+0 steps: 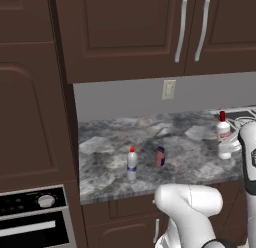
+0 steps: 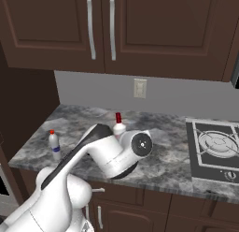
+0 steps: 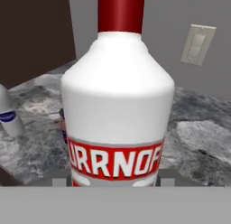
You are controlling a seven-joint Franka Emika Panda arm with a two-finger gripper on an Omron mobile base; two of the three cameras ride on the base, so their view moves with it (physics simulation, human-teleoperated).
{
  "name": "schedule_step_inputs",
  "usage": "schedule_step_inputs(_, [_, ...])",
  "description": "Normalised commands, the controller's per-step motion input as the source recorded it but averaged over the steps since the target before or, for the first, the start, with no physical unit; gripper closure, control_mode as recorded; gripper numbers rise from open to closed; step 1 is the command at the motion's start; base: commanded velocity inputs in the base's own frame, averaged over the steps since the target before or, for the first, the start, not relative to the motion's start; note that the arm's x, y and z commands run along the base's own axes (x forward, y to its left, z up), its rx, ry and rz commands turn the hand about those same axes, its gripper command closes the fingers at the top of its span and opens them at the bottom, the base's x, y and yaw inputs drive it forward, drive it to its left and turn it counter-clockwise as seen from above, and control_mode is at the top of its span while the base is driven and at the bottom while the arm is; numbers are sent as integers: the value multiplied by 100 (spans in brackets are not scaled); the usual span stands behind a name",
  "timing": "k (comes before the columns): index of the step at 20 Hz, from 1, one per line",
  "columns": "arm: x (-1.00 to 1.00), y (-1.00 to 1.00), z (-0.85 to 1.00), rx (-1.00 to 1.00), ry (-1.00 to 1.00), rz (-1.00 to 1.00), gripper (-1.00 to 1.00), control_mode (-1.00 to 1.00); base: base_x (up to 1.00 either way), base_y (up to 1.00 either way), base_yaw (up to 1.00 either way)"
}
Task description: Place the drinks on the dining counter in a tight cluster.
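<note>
Grey marbled counter (image 1: 110, 142) beneath dark brown wall cabinets (image 1: 150, 27), with a wall outlet (image 1: 169, 89) on the grey backsplash above it. In the left base view the clear bottle (image 1: 131, 163), red-capped and blue-labelled, stands upright near the front edge of the counter, toward its left end. The short pinkish-red bottle (image 1: 160, 157) stands upright just beside it to the right, a little farther from the front edge, the two apart. The wide white bottle (image 1: 223, 127) with a red cap stands upright well apart from both, toward the right end of the counter, near the cooktop (image 2: 215, 149).

In the right base view the white arm reaches over the front edge of the counter, and the white bottle's neck and cap rise just behind the wrist; the clear bottle stands at the left end, near the front corner.

In the hand view the white bottle, with a red-banded label, stands centred and very close, upright on the counter. The tool (image 3: 115, 180) sits at its base, one finger tip (image 3: 168, 177) on each side of the body. Whether the tips press the bottle or merely flank it cannot be told.
</note>
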Motion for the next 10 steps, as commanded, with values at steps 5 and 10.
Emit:
schedule_step_inputs(5, [-54,1,28,3,-11,3,100,-100,0,0,0])
schedule_step_inputs(10, [-36,16,27,3,-14,3,100,-100,0,0,0])
